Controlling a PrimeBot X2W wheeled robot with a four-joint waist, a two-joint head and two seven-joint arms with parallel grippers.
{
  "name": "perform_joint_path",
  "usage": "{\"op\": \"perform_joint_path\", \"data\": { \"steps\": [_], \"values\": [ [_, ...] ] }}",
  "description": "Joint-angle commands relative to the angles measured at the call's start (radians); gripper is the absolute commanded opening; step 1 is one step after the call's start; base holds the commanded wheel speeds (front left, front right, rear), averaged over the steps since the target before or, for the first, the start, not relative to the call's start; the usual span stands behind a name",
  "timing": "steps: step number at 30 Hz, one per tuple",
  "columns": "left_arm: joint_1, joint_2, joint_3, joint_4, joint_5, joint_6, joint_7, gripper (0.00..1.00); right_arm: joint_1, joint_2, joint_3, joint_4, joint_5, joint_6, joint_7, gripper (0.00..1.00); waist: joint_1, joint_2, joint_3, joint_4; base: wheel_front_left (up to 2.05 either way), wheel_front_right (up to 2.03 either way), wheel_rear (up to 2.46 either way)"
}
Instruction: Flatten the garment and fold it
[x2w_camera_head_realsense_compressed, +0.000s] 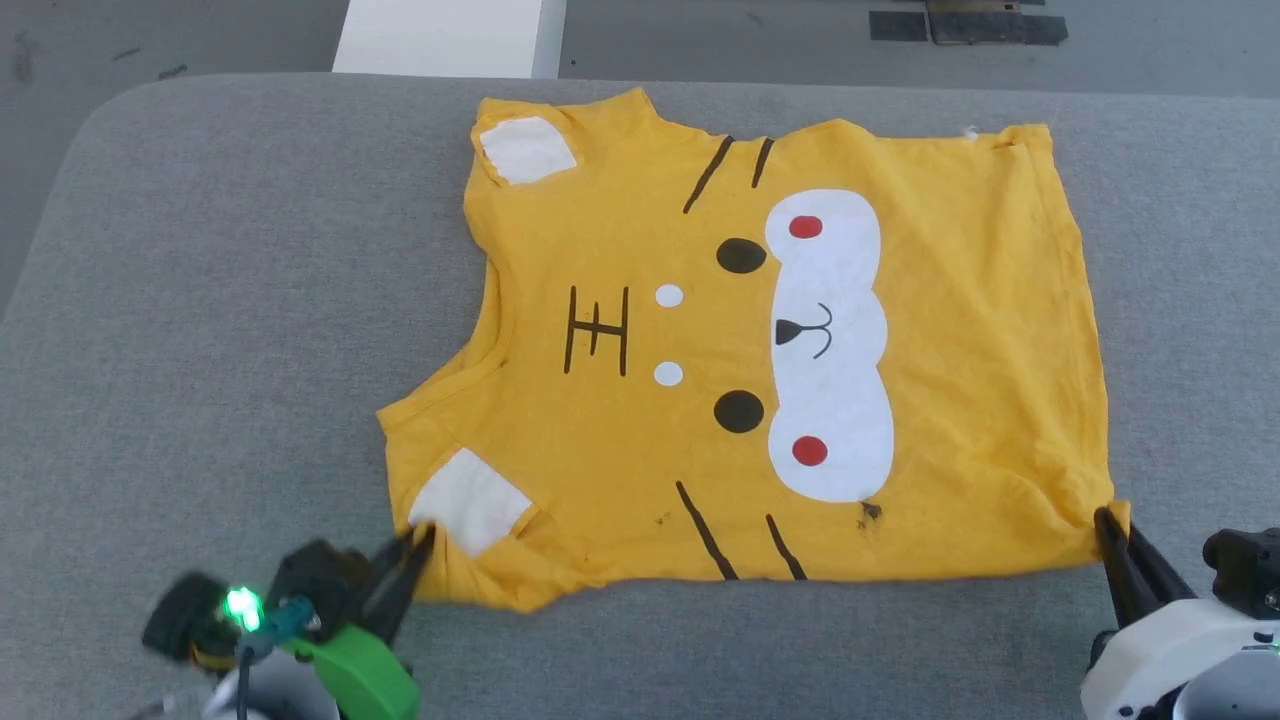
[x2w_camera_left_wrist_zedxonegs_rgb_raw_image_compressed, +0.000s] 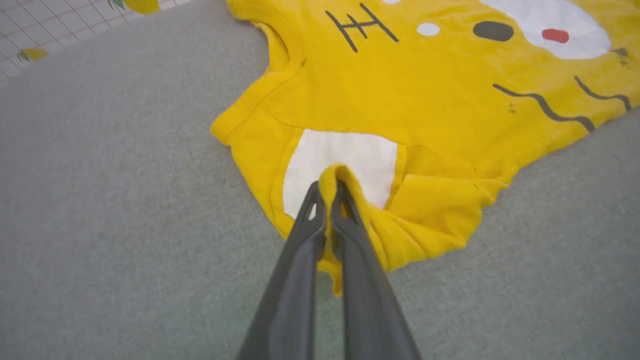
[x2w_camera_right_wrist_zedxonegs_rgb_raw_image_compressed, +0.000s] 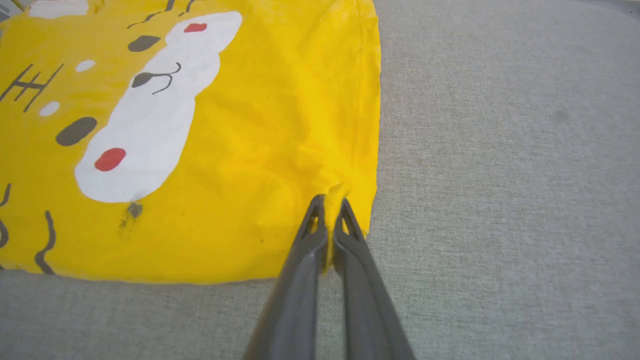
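The left tool pinches the near sleeve, the right tool the near hem corner of the garment, spread print-up on the grey surface. Soft, light cloth would likely sag; corner holds suit it.

Plain indoor workroom, most likely a robotics lab. A wide table padded in grey fabric stands on a bare grey floor patched with black tape, near a white panel. A robot's left gripper and right gripper reach onto the table, and a lemon-printed grid sheet shows beyond one edge.
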Motion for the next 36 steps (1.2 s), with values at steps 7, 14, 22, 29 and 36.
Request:
{"op": "perform_joint_path", "data": {
  "steps": [7, 14, 22, 29, 36],
  "values": [
    [-0.19, -0.015, 0.045, 0.054, 0.084, -0.004, -0.114, 0.0, -0.119, -0.059, 0.063, 0.048, 0.007, -0.002, -0.067, 0.0, 0.0001, 0.0, 0.029, -0.028, 0.0, 0.0, 0.0],
    [-0.414, 0.0, 0.074, 0.118, 0.066, -0.109, -0.074, 0.0, -0.275, -0.115, 0.12, 0.058, 0.018, -0.002, 0.013, 0.0, 0.0001, 0.0, 0.106, -0.059, 0.0, 0.0, 0.0],
    [-0.642, -0.001, 0.073, 0.269, -0.002, -0.214, 0.051, 0.0, -0.484, -0.162, 0.136, 0.134, 0.035, -0.002, 0.126, 0.0, 0.0001, 0.0, 0.234, -0.091, 0.0, 0.0, 0.0],
    [-0.714, -0.004, 0.055, 0.409, -0.08, -0.234, 0.184, 0.0, -0.591, -0.14, 0.118, 0.22, 0.049, -0.002, 0.232, 0.0, 0.0001, 0.0, 0.299, -0.108, 0.0, 0.0, 0.0],
    [-0.674, -0.021, 0.015, 0.501, -0.266, -0.244, 0.449, 0.0, -0.64, -0.114, 0.124, 0.274, 0.077, -0.002, 0.371, 0.0, 0.0001, 0.0, 0.307, -0.112, 0.0, 0.0, 0.0]
  ]
}}
